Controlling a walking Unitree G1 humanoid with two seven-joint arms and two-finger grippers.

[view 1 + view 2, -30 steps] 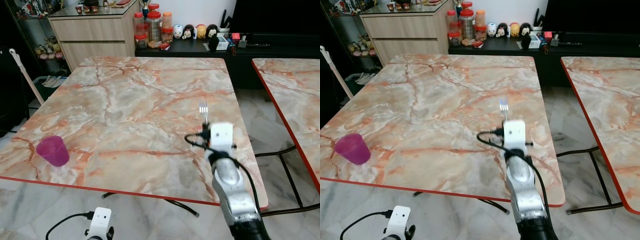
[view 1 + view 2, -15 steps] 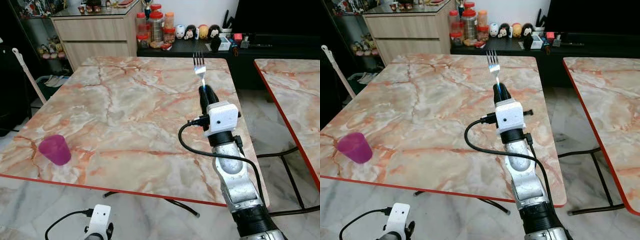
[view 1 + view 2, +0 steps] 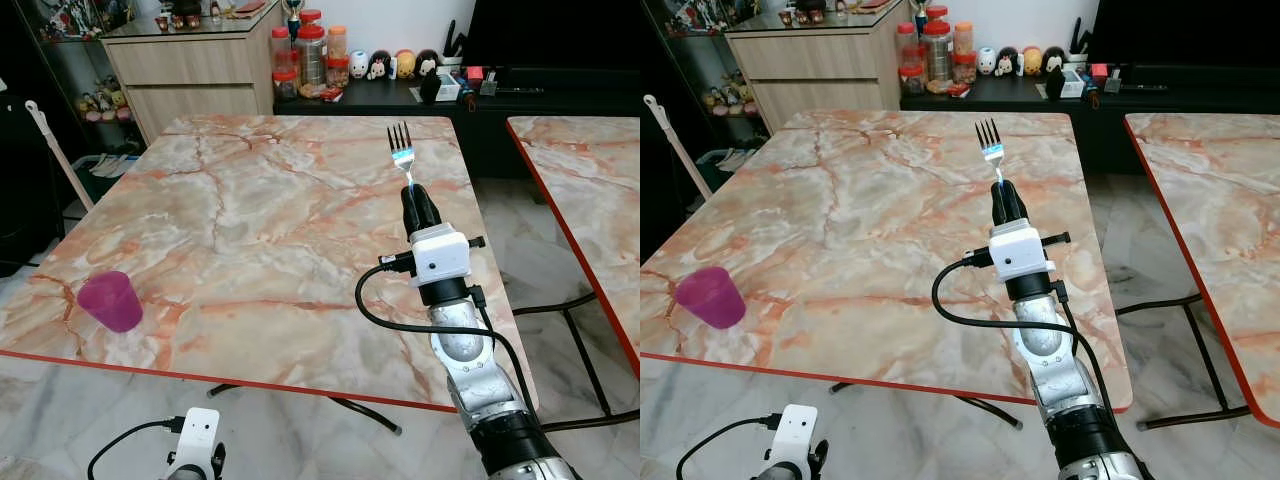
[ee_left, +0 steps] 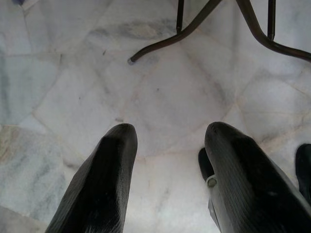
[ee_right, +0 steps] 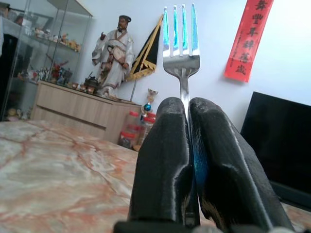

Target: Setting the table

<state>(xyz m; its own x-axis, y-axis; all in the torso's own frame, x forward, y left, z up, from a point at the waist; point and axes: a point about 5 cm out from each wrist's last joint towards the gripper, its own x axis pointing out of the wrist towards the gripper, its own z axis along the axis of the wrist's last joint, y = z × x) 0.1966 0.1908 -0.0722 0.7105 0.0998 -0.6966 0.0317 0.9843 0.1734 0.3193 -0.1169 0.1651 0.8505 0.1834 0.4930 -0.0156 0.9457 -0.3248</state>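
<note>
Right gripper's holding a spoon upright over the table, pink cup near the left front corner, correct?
Not a spoon: the right gripper holds a fork, tines up, as the right wrist view shows. It is over the table, and the pink cup sits near the left front corner.

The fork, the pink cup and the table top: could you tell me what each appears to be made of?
Fork: polished metal, probably steel; its tines mirror blue light. It is clamped in the right gripper.
Pink cup: likely translucent plastic, glossy magenta.
Table top: marble or marble-look laminate, glossy orange veining, with a red edge.
</note>
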